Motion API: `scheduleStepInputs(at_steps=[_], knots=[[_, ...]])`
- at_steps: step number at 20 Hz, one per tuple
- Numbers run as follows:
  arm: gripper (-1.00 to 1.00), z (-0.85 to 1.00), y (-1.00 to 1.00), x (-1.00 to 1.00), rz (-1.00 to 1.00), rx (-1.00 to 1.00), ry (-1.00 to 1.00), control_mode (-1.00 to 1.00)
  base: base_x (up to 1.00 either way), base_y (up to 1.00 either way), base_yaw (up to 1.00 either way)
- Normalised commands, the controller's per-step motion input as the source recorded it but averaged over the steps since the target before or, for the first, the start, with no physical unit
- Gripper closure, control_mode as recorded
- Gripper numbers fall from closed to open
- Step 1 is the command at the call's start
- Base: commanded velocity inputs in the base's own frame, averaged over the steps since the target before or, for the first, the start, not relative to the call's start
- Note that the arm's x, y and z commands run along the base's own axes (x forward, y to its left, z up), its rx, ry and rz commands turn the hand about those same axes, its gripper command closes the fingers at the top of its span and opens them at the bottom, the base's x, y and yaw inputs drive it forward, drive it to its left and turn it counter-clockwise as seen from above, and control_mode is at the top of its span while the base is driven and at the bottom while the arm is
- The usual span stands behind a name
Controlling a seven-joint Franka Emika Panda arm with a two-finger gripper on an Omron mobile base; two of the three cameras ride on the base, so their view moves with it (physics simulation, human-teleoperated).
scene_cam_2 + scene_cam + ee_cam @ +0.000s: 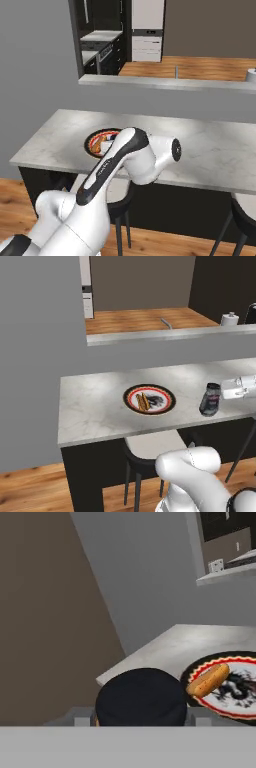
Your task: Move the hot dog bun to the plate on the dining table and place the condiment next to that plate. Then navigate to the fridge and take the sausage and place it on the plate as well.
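The plate point(161, 393) with its red and black rim lies on the marble dining table point(90, 406), and the tan-orange hot dog bun point(142, 401) rests on its left half. To the right of the plate hangs the condiment point(210, 399), a clear jar with a dark lid, tilted in my gripper, its base off the marble. My gripper point(221, 392) reaches in level from the right and is shut on the jar's top. In the hand view the dark lid point(141, 694) sits right at my fingers, with the bun point(207, 680) and plate point(235, 704) just beyond. My arm partly covers the plate point(96, 141) in the right base view.
A stool point(150, 446) is tucked under the table's near edge, and another point(245, 210) stands to the right. Behind the table a grey wall has a pass-through ledge point(170, 335), with a wooden floor, a faucet point(166, 323) and a paper towel roll point(230, 319) beyond it.
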Motion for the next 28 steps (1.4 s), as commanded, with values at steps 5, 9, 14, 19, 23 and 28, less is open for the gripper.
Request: scheduleStepInputs(at_steps=[5,9,14,19,23,28], knots=[[1.00,-0.21,-0.10,0.71,0.06,0.00,-0.09,-1.00,0.00,0.00,0.00],[1.00,-0.25,0.03,0.88,-0.01,0.00,-0.03,-1.00,0.00,0.00,0.00],[1.00,-0.54,0.00,0.74,-0.01,0.00,0.00,-1.00,0.00,0.00,0.00],[1.00,-0.55,0.00,0.39,-0.03,-0.01,0.00,-1.00,0.00,0.00,0.00],[1.00,-0.40,-0.16,0.02,0.00,0.00,0.00,-1.00,0.00,0.00,0.00],[1.00,-0.20,-0.13,0.03,0.00,0.00,-0.01,-1.00,0.00,0.00,0.00]])
